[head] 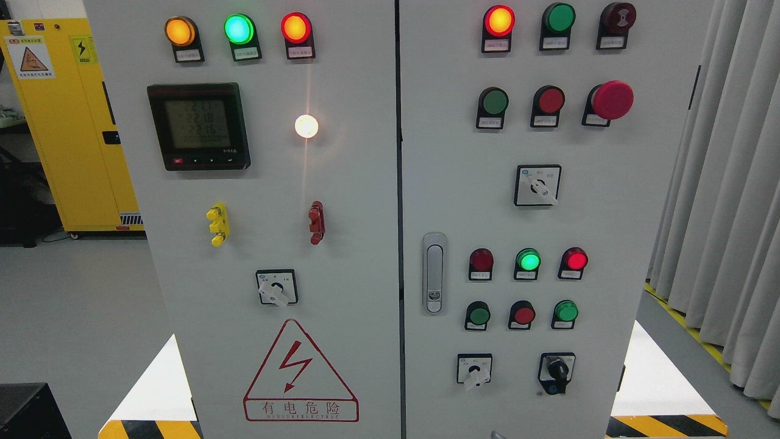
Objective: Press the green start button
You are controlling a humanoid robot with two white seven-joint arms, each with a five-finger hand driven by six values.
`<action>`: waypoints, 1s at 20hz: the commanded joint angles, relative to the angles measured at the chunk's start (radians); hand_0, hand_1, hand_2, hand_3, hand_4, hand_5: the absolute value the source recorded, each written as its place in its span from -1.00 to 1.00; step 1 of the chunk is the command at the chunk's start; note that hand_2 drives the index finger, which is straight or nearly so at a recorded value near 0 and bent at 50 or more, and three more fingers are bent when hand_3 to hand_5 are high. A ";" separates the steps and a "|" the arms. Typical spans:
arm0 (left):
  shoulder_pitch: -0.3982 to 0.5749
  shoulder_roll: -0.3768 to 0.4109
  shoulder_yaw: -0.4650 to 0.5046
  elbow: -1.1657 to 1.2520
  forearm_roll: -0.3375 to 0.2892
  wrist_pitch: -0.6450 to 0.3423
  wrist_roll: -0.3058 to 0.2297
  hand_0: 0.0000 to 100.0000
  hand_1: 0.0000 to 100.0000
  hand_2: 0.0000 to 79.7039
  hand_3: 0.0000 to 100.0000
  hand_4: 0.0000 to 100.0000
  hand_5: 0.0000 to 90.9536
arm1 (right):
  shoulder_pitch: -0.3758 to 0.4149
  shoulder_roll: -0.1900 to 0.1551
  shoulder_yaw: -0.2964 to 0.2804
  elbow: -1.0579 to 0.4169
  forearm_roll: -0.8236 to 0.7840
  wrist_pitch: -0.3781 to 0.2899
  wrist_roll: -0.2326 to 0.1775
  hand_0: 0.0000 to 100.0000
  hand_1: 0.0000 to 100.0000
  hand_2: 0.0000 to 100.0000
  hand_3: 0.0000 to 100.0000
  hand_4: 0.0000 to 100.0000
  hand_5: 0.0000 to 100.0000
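Note:
A grey electrical cabinet [365,244] fills the head view, with two doors. The right door carries several green buttons: one unlit in the upper row [494,102], one unlit in the lower row at the left [479,315], and one brighter at that row's right end [566,311]. Which of them is the start button I cannot tell; the labels are too small to read. Red buttons [551,100] [523,314] sit beside them. A large red mushroom button [612,100] is at the upper right. Only the tip of one gripper shows in the picture, at the bottom edge.
Lit indicator lamps run along the top of both doors. A meter display [199,126], rotary switches [537,185] and a door handle [433,272] are on the panel. A yellow cabinet [67,122] stands at the left, grey curtains [725,183] at the right.

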 commanded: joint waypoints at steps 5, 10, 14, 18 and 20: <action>0.000 0.000 0.000 0.000 0.000 0.000 0.000 -0.76 0.11 -1.00 -1.00 -1.00 -1.00 | -0.057 -0.039 -0.043 -0.037 0.098 0.060 -0.001 -0.16 0.58 -1.00 -0.26 -0.14 -0.36; 0.000 0.000 0.000 0.000 0.000 0.000 0.000 -0.76 0.11 -1.00 -1.00 -1.00 -1.00 | -0.103 -0.049 -0.137 -0.056 0.415 0.059 -0.010 0.05 0.70 -1.00 0.39 0.64 0.55; 0.000 0.000 0.000 0.000 0.000 0.000 0.000 -0.76 0.11 -1.00 -1.00 -1.00 -1.00 | -0.163 -0.059 -0.165 -0.069 0.538 0.062 -0.011 0.19 0.79 -1.00 0.70 0.90 0.88; 0.001 0.000 0.000 -0.001 0.000 0.000 0.000 -0.76 0.11 -1.00 -1.00 -1.00 -1.00 | -0.231 -0.082 -0.175 -0.068 0.633 0.068 -0.011 0.22 0.84 -1.00 0.83 1.00 0.96; 0.000 0.000 0.000 -0.001 0.000 0.000 0.000 -0.76 0.11 -1.00 -1.00 -1.00 -1.00 | -0.257 -0.085 -0.174 -0.062 0.663 0.070 -0.011 0.21 0.87 -1.00 0.84 1.00 0.99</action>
